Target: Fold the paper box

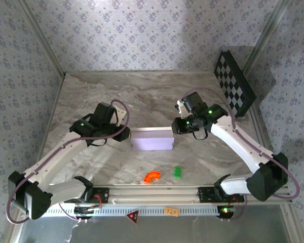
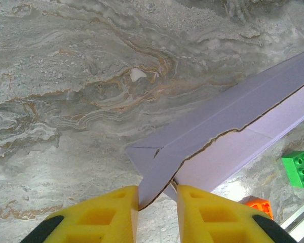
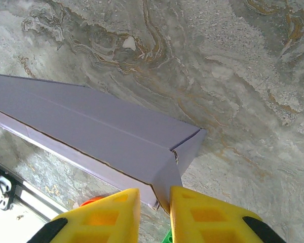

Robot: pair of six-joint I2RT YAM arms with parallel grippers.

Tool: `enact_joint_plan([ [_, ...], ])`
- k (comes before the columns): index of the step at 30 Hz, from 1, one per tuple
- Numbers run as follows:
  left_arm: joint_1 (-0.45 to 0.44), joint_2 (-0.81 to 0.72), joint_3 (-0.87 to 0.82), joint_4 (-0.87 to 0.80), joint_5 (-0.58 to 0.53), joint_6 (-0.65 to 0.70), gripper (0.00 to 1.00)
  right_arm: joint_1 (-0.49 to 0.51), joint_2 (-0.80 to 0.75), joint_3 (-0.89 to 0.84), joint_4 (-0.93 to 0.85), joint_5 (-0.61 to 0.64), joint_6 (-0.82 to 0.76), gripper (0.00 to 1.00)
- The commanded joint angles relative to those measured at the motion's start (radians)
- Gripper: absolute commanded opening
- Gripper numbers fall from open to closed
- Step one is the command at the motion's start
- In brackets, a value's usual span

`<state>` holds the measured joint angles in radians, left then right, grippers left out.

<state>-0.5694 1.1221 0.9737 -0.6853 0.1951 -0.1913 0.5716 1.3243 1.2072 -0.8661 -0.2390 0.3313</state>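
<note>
The paper box is a pale lilac, flat rectangular box held up in the air above the table. My left gripper is at its left end. In the left wrist view the box's end flap corner spans the narrow gap of that gripper, and the cardboard touches both yellow fingers. My right gripper is at the box's right end. In the right wrist view that gripper is closed around the folded corner of the box, with the end wall pressed against the right-hand finger.
A green brick and an orange curved piece lie between the box and the front rail. A black-and-white checkered board leans at the back right. Walls enclose the marble table on three sides.
</note>
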Motion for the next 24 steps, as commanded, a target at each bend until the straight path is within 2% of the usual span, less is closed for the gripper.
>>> enact_joint_plan([
  [1,0.003,0.011,0.035,-0.009,0.023,0.003,0.27,0.01,0.009,0.014,-0.017,0.0,-0.008,0.23],
  [12,0.003,0.019,0.031,-0.008,0.009,-0.001,0.37,0.02,0.003,0.014,-0.029,0.017,-0.006,0.23],
  [24,0.004,0.019,0.033,-0.006,0.037,-0.008,0.23,0.031,0.004,0.018,-0.031,0.025,0.005,0.15],
])
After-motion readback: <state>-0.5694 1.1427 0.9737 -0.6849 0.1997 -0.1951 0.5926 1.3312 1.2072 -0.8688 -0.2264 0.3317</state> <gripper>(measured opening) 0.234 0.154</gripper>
